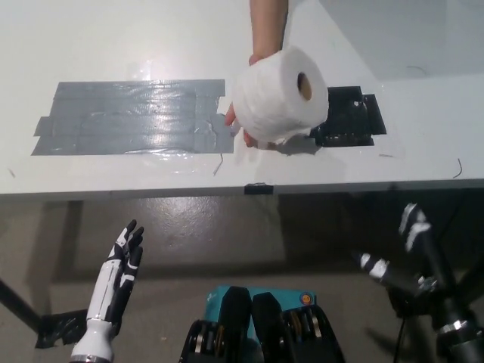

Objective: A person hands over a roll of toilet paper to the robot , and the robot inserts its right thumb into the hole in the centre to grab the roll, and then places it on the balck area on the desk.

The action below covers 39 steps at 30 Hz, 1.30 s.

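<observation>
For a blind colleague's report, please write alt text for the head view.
A person's hand holds a toilet paper roll above a white desk, beside a black area. Both robot hands are open below: white left, black right.

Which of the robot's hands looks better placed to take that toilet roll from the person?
The right hand, probably. It is open at the lower right, nearer the toilet roll, whose centre hole faces that side. The left hand rests open at the lower left, farther away.
</observation>
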### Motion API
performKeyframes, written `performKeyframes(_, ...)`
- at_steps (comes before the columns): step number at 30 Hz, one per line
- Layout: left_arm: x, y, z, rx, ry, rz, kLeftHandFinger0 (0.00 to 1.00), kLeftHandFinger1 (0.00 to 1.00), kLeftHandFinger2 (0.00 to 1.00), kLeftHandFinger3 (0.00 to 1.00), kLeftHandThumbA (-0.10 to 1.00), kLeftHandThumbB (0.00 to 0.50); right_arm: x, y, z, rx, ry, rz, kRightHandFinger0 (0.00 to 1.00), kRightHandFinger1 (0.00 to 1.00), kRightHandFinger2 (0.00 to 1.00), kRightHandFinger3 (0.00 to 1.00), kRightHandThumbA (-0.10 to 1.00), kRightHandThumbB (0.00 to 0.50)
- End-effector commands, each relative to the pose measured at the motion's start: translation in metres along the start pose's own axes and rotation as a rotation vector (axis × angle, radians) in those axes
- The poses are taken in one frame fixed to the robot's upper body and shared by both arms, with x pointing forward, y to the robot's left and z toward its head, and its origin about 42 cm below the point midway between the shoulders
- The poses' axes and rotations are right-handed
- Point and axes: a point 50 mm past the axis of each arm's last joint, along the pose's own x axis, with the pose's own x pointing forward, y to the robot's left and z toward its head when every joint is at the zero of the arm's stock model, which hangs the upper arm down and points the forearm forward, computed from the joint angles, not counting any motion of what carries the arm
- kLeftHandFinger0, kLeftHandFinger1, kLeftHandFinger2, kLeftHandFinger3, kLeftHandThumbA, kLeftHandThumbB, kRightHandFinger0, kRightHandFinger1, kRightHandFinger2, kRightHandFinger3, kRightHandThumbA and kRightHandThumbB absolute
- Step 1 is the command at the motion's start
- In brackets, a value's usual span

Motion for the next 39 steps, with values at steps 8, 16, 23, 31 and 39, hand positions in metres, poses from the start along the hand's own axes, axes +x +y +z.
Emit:
performKeyframes(8, 0.006, 0.008, 0.011, 0.021, -0.086, 0.015, 1.0, 1.0, 1.0, 1.0, 0.94, 0.155, 0.102, -0.063, 0.155, -0.166, -0.294, 0.194, 1.0, 1.0, 1.0, 1.0, 1.0, 0.341)
performKeyframes(16, 0.008, 0.007, 0.014, 0.032, -0.085, 0.009, 1.0, 1.0, 1.0, 1.0, 0.93, 0.174, 0.197, -0.094, 0.203, -0.305, -0.101, 0.331, 1.0, 1.0, 1.0, 1.0, 1.0, 0.418)
performKeyframes(23, 0.009, 0.004, 0.015, 0.032, -0.089, 0.004, 1.0, 1.0, 1.0, 1.0, 0.93, 0.166, 0.269, -0.081, 0.206, -0.41, 0.063, 0.411, 1.0, 1.0, 1.0, 1.0, 1.0, 0.419)
performKeyframes(31, 0.011, 0.003, 0.018, 0.031, -0.101, -0.003, 1.0, 1.0, 1.0, 1.0, 0.92, 0.16, 0.323, -0.05, 0.209, -0.414, 0.173, 0.427, 1.0, 1.0, 1.0, 1.0, 1.0, 0.428)
performKeyframes(39, 0.012, 0.001, 0.02, 0.029, -0.103, -0.005, 1.0, 1.0, 1.0, 1.0, 0.9, 0.162, 0.347, -0.018, 0.203, -0.458, 0.178, 0.397, 1.0, 1.0, 1.0, 1.0, 0.99, 0.417)
